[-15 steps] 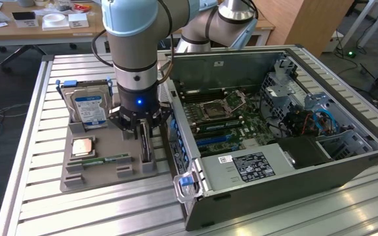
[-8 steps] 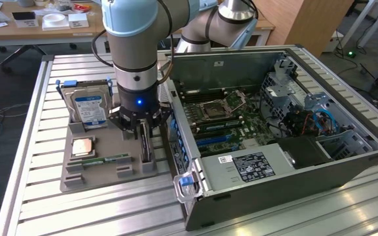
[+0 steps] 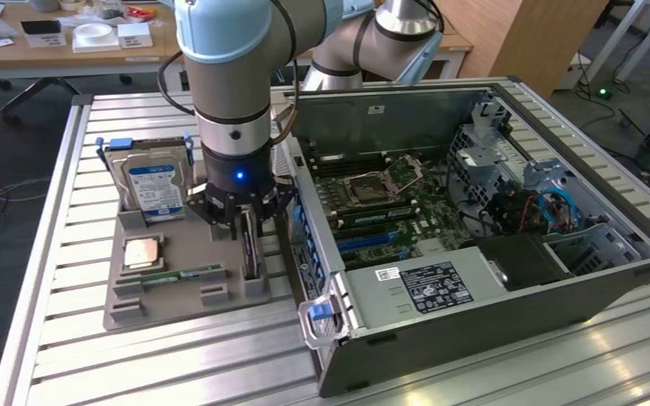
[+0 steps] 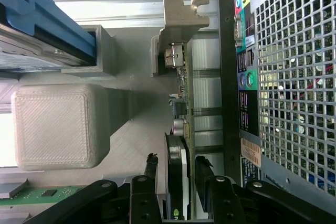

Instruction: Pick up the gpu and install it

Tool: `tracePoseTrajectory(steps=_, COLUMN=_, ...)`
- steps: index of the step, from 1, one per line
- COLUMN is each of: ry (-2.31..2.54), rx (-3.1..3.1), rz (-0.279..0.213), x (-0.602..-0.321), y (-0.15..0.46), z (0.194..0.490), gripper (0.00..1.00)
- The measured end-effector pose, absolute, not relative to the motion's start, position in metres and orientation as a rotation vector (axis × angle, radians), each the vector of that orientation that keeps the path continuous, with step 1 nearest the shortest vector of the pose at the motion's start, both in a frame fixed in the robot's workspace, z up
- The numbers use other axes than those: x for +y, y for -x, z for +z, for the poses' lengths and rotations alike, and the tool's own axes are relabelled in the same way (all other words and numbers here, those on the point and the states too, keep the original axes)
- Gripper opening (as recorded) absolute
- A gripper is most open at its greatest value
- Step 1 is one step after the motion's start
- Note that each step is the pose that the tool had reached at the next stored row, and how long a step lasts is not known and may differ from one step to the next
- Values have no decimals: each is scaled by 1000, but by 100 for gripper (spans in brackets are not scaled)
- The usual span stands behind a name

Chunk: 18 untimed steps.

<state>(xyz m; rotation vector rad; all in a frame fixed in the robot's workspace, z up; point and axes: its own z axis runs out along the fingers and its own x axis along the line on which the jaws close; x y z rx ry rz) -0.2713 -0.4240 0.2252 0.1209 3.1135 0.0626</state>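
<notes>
The gpu point(image 3: 253, 256) stands on its edge in a slot of the grey holder tray point(image 3: 190, 296), next to the open computer case point(image 3: 472, 211). In the wrist view the gpu point(image 4: 178, 145) shows its green board, black cooler and silver end bracket point(image 4: 177, 19). My gripper point(image 3: 246, 224) is lowered straight over the card. The gripper point(image 4: 177, 174) is open, with one finger on each side of the card and the fingers point(image 4: 151, 169) standing slightly apart from it.
On the same tray stand a hard drive point(image 3: 153, 186) with a blue-white label, a processor chip point(image 3: 145, 252) and a memory stick point(image 3: 184, 275). The case's rear panel point(image 4: 283, 77) is close beside the card. A raised grey tray block point(image 4: 58, 124) sits on the other side.
</notes>
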Motion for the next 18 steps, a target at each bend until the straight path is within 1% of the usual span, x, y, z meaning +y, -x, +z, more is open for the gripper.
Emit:
tracePoseTrajectory(steps=5, ry=-121, rx=3113, rz=64, x=-424, y=271, z=225, gripper=40)
tracePoseTrajectory(steps=6, ry=-121, rx=3113, rz=63, x=-424, y=271, z=225, gripper=33)
tracePoseTrajectory(steps=18, ry=-121, rx=3113, rz=63, x=-424, y=271, z=225, gripper=33)
